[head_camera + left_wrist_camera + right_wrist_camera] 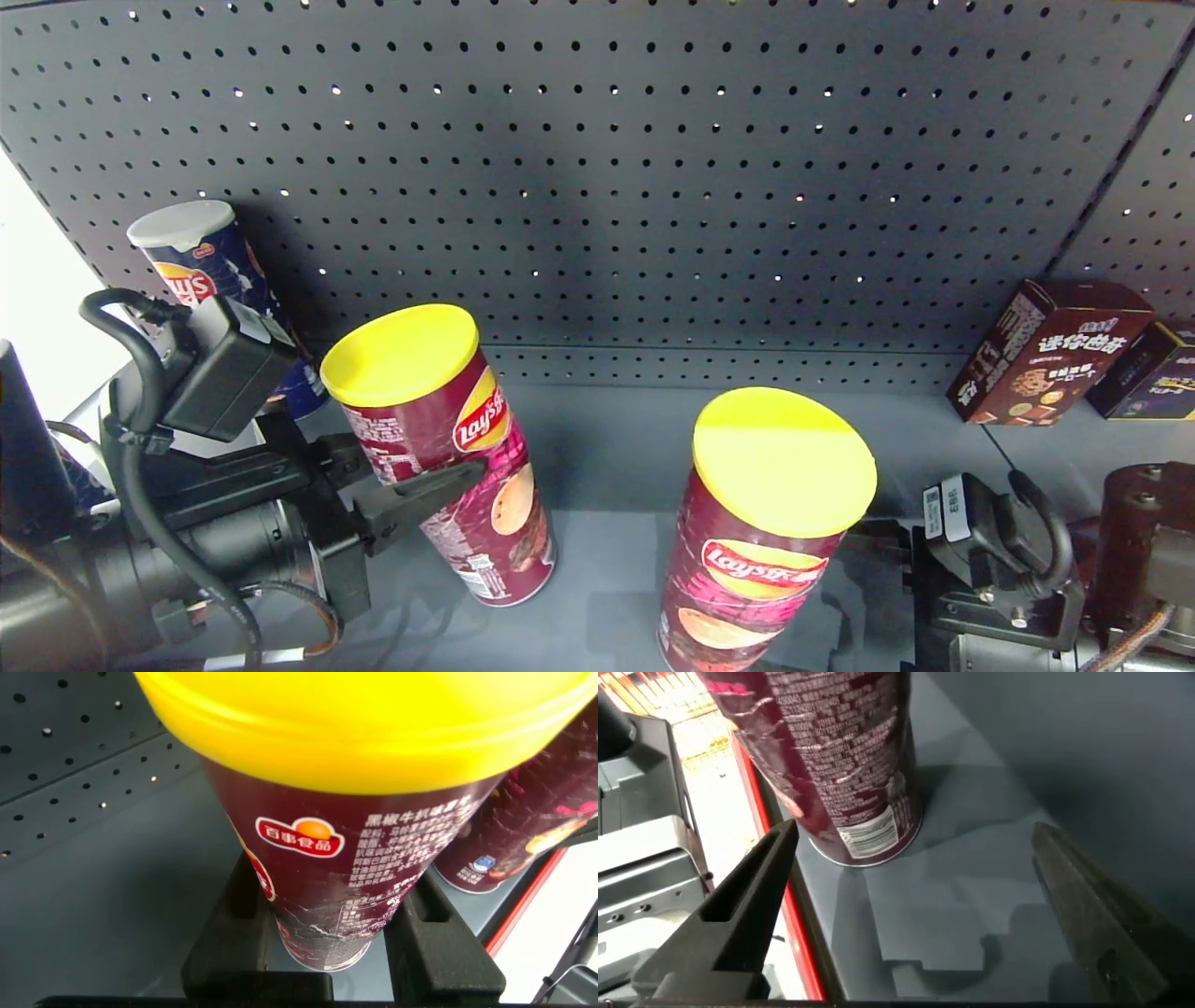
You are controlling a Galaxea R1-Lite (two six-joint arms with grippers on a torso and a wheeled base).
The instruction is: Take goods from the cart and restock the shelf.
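My left pincer (332, 915) is closed around a can (439, 448), dark red with a yellow lid. In the head view one black finger (425, 495) lies across the can's front, about halfway up its side. From my left wrist I see both fingers pressed against the can's wall, one on each side, below the lid. The can's base seems to rest on the grey shelf (616, 448), towards the left and a little out from the back wall. It looks slightly tilted in the head view, but I cannot tell whether it really leans.

My right pincer (915, 833) is open, its two fingers (738, 915) spread wide with bare shelf floor between them. The second can (766, 541), of the same red with a yellow lid, stands on the shelf just beyond those fingertips and touches neither one. In the head view it is right of the first can, nearer the front edge, and the two are well apart.

A blue can (201, 271) with a grey lid stands at the back left, against the pegboard (597, 187) and behind my left wrist. At the far right of the shelf a brown box (1046, 355) leans at the back wall, with a darker box (1153, 373) just beside it. A red strip (766, 849) runs along the shelf's front edge, seen from my right wrist.
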